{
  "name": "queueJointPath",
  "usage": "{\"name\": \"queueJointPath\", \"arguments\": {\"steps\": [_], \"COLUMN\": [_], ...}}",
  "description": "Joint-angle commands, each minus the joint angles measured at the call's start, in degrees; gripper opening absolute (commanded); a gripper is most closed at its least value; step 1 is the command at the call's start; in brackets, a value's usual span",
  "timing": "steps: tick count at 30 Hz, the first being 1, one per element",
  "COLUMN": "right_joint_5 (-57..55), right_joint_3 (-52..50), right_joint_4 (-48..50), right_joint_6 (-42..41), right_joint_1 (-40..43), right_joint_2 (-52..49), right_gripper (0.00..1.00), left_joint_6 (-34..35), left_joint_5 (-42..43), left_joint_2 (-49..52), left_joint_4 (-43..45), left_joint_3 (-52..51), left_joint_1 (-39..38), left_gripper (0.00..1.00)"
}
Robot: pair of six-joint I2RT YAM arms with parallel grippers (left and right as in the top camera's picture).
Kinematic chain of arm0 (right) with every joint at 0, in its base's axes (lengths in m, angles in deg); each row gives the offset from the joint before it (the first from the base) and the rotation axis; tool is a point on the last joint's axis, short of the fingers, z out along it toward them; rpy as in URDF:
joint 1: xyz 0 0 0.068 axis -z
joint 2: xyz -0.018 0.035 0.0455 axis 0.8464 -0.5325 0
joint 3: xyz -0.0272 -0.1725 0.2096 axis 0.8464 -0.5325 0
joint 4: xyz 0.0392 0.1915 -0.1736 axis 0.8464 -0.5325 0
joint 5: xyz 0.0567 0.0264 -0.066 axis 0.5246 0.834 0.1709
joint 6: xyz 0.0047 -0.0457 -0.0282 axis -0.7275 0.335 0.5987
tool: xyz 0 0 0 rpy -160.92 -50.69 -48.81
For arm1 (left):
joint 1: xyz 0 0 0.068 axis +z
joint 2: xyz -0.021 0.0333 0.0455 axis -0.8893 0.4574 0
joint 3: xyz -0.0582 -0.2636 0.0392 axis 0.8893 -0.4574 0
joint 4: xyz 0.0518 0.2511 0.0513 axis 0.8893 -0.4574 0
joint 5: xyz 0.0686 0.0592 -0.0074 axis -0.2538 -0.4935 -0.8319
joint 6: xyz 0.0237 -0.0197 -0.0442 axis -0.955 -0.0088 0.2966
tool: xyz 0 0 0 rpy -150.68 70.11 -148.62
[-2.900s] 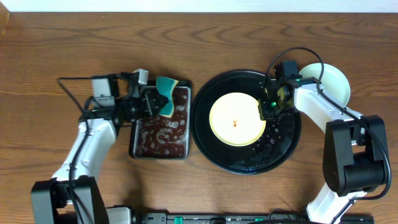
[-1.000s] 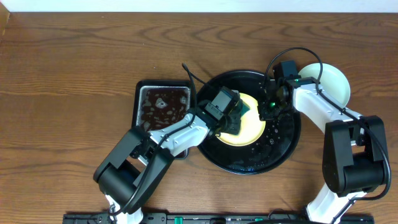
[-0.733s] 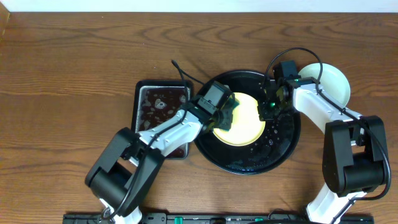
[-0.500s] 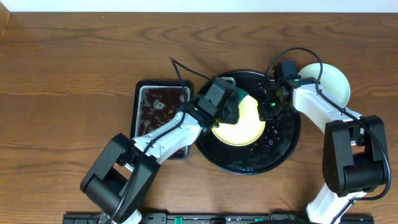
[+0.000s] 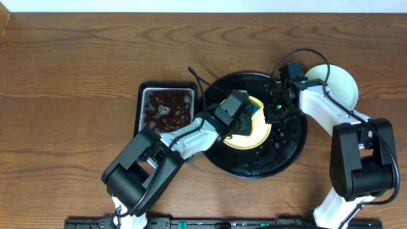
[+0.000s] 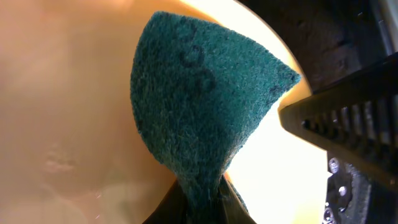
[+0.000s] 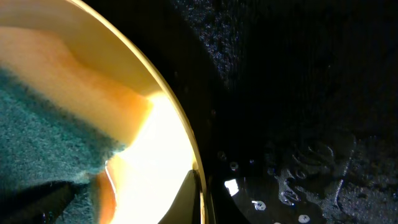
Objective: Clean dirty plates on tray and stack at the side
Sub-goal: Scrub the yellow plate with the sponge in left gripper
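The pale yellow plate [image 5: 255, 136] lies in the black tray [image 5: 287, 150]. My left gripper [image 5: 245, 116] is shut on a dark green sponge [image 5: 254, 109], which presses on the plate's upper middle. In the left wrist view the sponge [image 6: 205, 106] fans out from the gripper [image 6: 202, 202] over the wet plate [image 6: 74, 124]. My right gripper [image 5: 275, 113] is shut on the plate's right rim. Its wrist view shows that rim [image 7: 177, 115] pinched at the gripper [image 7: 200, 196], with the sponge [image 7: 43, 143] at the left. A mint-white plate [image 5: 341, 85] sits on the table, right of the tray.
A rectangular black pan of brown soapy liquid [image 5: 166, 109] stands left of the tray, under my left arm's forearm. Water drops lie on the tray floor [image 7: 298, 186] beside the plate. My right arm [image 5: 331, 117] crosses in front of the mint-white plate.
The left gripper brought the sponge from the pan onto the yellow plate. Over the last second it rubbed left, up, then back right. The right gripper has held the rim throughout.
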Motion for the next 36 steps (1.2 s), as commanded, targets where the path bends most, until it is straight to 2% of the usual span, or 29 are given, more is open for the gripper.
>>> {"name": "queueJointPath", "arguments": {"steps": [1,5,10,13,16,24,30,36], "right_joint_5": [-0.2,-0.2,-0.2,-0.2,-0.2,-0.2,-0.2,-0.2], "right_joint_3": [-1.2,-1.2,-1.2,-1.2,-1.2,-1.2,-1.2,-1.2], "right_joint_4": [-1.0,-1.1,-1.1,-1.1,-1.1,-1.1,-1.1,-1.1], "right_joint_6": [-0.3,-0.3,-0.3,-0.3,-0.3,-0.3,-0.3,-0.3], "right_joint_1": [-1.6,-1.6,-1.6,-1.6,-1.6,-1.6,-1.6,-1.6], "right_joint_2": [-1.1,-1.1,-1.1,-1.1,-1.1,-1.1,-1.1,-1.1], "right_gripper": [0.01,0.01,0.01,0.01,0.01,0.01,0.01,0.01], "left_joint_6": [-3.0,-6.1,-7.2,-7.2,-7.2,-7.2,-7.5,-7.5], "left_joint_5": [-5.2,-10.7,-9.9,-5.7,-3.1,-3.1,-3.6,-5.5], "left_joint_2": [0.0,-2.8,-7.8,-9.0,-8.1,-3.5,-0.6,-1.7], "left_joint_4": [-4.8,-10.2,-12.0,-10.4,-8.3,-1.6,-2.6,-6.5], "left_joint_3": [-0.3,-0.3,-0.3,-0.3,-0.3,-0.3,-0.3,-0.3], "left_joint_1": [0.8,2.8,4.9,4.5,3.4,-0.3,0.3,3.9], "left_gripper": [0.08,0.07,0.08,0.08,0.07,0.08,0.08,0.08]}}
